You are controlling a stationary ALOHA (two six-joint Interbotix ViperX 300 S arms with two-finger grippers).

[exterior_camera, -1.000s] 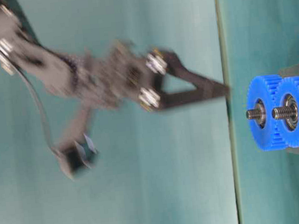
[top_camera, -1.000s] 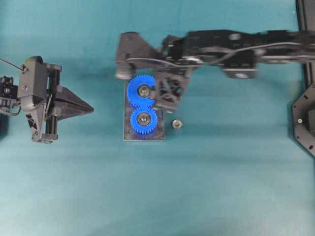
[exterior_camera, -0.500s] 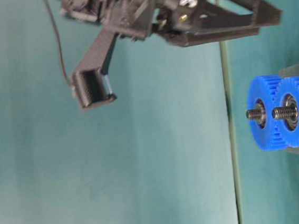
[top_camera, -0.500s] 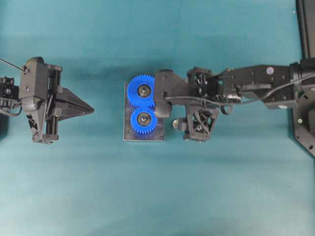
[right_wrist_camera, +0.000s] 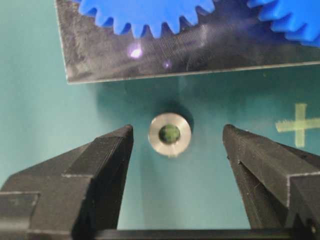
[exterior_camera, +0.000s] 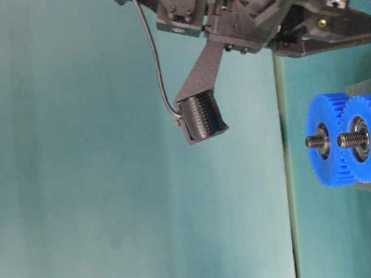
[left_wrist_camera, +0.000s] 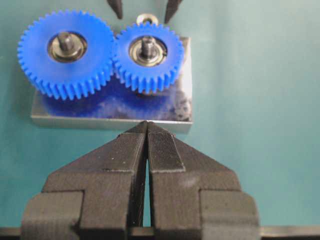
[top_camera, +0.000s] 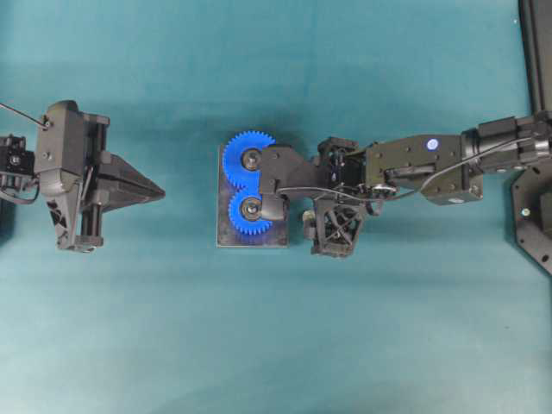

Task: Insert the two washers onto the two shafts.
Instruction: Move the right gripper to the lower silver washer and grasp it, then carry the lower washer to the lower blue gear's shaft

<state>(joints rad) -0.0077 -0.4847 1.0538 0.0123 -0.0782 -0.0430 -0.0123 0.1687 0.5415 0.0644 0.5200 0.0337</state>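
Observation:
The washer (right_wrist_camera: 170, 134), a small silver ring, lies flat on the teal table just beside the metal base plate (right_wrist_camera: 200, 50). My right gripper (right_wrist_camera: 177, 131) hangs open over it, one fingertip on each side and neither touching. From the left wrist the washer (left_wrist_camera: 147, 19) peeks out behind the smaller gear, between the right fingertips (left_wrist_camera: 116, 7). Two threaded shafts (top_camera: 252, 158) (top_camera: 251, 208) stand up through blue gears (left_wrist_camera: 65, 41) (left_wrist_camera: 147, 46). My left gripper (top_camera: 159, 191) is shut and empty, well left of the plate; its tips (left_wrist_camera: 147, 125) point at the plate's edge.
The right arm (top_camera: 414, 164) reaches in from the right, and its wrist camera housing (top_camera: 278, 177) overhangs the gears. A yellow cross (right_wrist_camera: 299, 124) is marked on the table beside the washer. In the table-level view both shafts (exterior_camera: 314, 142) (exterior_camera: 346, 140) stick out bare above the gears.
The right gripper swung from beside the far gear to the washer, dropped lower, and stays open. The left arm has not moved.

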